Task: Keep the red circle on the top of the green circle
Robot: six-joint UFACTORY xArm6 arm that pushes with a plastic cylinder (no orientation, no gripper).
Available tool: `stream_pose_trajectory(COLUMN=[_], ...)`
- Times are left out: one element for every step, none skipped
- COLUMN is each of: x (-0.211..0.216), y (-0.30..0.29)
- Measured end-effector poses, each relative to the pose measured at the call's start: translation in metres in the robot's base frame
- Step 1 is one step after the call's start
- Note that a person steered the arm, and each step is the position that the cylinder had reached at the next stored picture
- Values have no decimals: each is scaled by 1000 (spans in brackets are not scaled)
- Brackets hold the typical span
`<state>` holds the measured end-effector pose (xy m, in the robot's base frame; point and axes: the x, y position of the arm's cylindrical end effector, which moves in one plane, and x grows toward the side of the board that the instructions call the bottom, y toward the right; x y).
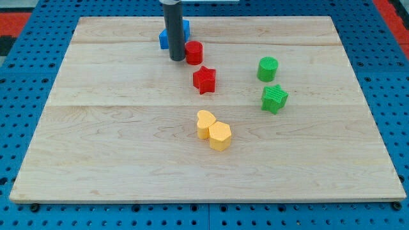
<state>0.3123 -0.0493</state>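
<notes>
The tip [176, 59] is set against the left side of the red circle [193, 52], with a blue block [167, 38] partly hidden behind the rod. No fingers are fitted. The green circle [268, 68] lies well apart to the view's right. An off-centre push is judged likely to let the red circle slip aside toward the red star [204, 79].

Pale, matt, grained wooden board [115, 128] — smooth matt plastic-looking red circle [193, 52], green circle [268, 68] — dark matt rod [173, 32].
</notes>
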Motion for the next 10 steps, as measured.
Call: stream_pose_trajectory(x=[-5, -5, -23, -47, -48, -48, -32, -16, -16, -16], y=[32, 65, 70, 66, 101, 97, 77, 88, 96, 120])
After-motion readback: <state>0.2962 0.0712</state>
